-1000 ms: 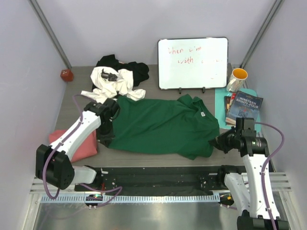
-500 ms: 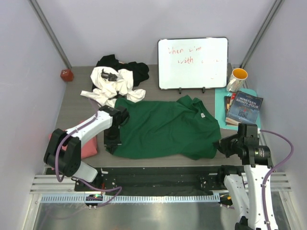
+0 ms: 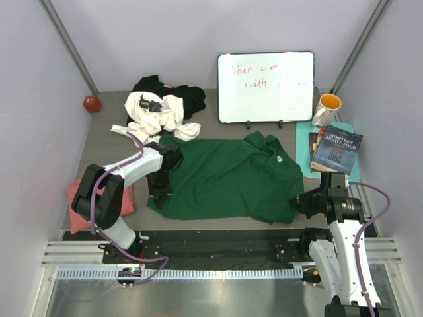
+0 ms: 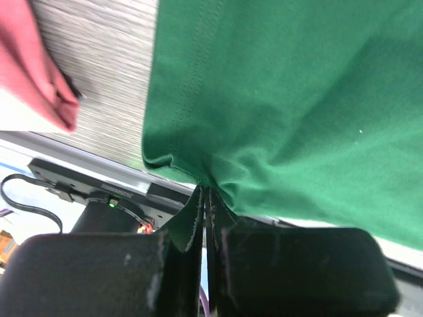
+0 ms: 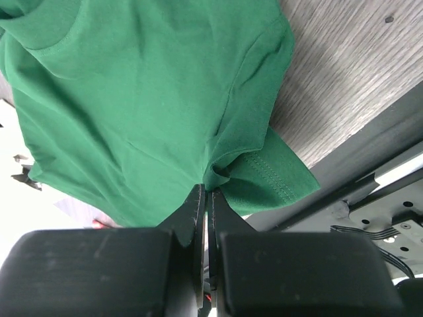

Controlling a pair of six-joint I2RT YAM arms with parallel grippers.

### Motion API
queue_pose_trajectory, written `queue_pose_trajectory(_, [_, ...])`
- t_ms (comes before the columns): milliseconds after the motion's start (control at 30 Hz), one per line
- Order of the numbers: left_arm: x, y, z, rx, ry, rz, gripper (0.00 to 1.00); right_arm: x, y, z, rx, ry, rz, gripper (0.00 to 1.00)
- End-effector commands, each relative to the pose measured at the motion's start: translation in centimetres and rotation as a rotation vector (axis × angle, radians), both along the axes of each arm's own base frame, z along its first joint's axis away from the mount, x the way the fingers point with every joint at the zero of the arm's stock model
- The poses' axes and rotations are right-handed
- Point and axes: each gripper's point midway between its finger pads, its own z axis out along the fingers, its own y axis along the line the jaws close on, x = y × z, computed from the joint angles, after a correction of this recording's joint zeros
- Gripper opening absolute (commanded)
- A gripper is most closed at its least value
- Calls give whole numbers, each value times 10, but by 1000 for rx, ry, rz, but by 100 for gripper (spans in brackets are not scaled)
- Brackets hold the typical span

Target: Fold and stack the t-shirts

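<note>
Pinching the near corners of the dark green t-shirt (image 3: 225, 175) along the near edge of the bench (image 3: 106, 122), the left hand (image 4: 205, 197) and right hand (image 5: 205, 193) are both clamping cloth, likely to spread it flat for folding, while the white t-shirt (image 3: 155, 113) is lying heaped at the far-left corner.

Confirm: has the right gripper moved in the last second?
Yes. The right gripper pulled back toward the near side, away from the book.

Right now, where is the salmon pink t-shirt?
In the top view, the salmon pink t-shirt lies at the near-left edge of the table, just left of the dark green t-shirt, partly hidden by the left arm.
</note>
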Motion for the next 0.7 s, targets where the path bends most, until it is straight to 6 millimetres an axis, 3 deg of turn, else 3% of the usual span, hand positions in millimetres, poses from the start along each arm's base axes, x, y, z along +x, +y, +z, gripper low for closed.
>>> queue_pose_trajectory(0, [13,12,12,82,-89,23,0,8,0,11,-17,-56,49,1])
queue_pose_trajectory(167, [19,23,20,139,-134,41,0,9,-23,36,-159,-89,26,1])
queue_pose_trajectory(233, [16,25,20,145,-128,44,0,4,-36,38,-229,-64,-3,1])
queue_pose_trajectory(400, [15,29,23,142,-131,51,1,-2,-34,39,-222,-60,3,1])
queue_pose_trajectory(500, [30,28,37,137,-207,48,0,9,-33,38,-213,-95,0,1])
queue_pose_trajectory(667, [84,29,71,169,-339,24,1,47,-38,40,-253,-158,46,1])
